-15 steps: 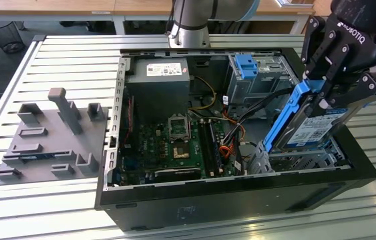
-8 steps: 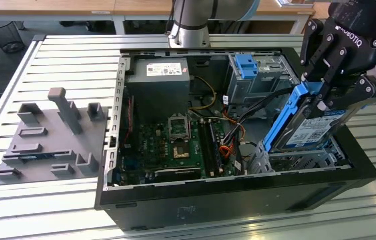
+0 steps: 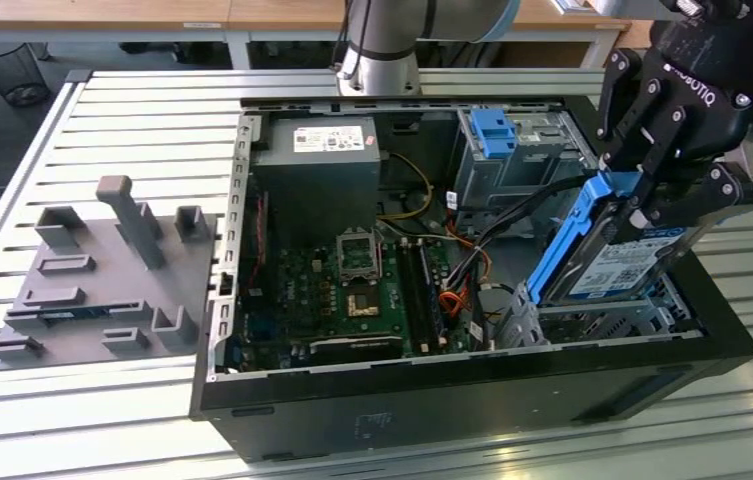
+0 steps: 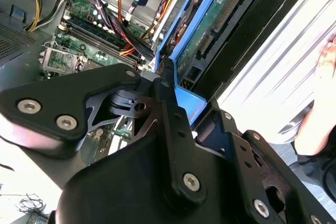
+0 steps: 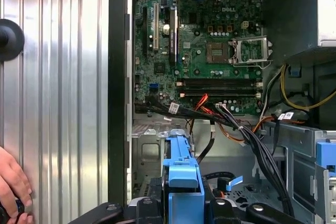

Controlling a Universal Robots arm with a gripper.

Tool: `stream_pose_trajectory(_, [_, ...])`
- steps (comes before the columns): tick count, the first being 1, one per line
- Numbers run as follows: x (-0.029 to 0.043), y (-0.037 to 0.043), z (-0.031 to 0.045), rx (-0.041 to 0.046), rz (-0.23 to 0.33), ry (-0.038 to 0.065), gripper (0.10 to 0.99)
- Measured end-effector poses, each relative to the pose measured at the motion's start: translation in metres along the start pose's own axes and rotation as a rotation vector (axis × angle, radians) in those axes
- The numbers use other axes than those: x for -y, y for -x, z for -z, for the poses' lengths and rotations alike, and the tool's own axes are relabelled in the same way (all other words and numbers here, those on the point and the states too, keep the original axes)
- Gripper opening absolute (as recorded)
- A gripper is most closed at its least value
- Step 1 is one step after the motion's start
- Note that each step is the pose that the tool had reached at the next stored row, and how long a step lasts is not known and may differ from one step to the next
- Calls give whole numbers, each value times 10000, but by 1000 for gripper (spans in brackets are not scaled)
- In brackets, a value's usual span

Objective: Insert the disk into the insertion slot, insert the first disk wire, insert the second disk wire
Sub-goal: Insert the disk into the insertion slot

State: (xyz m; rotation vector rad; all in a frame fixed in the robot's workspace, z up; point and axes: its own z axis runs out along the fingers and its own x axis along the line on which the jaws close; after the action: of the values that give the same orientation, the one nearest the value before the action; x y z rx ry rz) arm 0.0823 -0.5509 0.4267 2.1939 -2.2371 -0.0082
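Open computer case on slatted table, work at its corner on the exterior view's right. There, gripper clamped on the top end of the disk, pinching the blue carrier. Tilted, lower end at the mouth of the insertion slot, not seated. Likely risks: binding on the cage edge from that tilt; snagging the cables close by. Person's hand outside the case wall, well apart.

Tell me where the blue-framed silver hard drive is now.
On the exterior view's right, the blue-framed silver hard drive hangs tilted in the black claw, over the perforated grey cage.
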Motion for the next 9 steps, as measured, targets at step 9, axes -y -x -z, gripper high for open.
stream_pose_trajectory(9, [0,0,-16,-1,0,7,369])
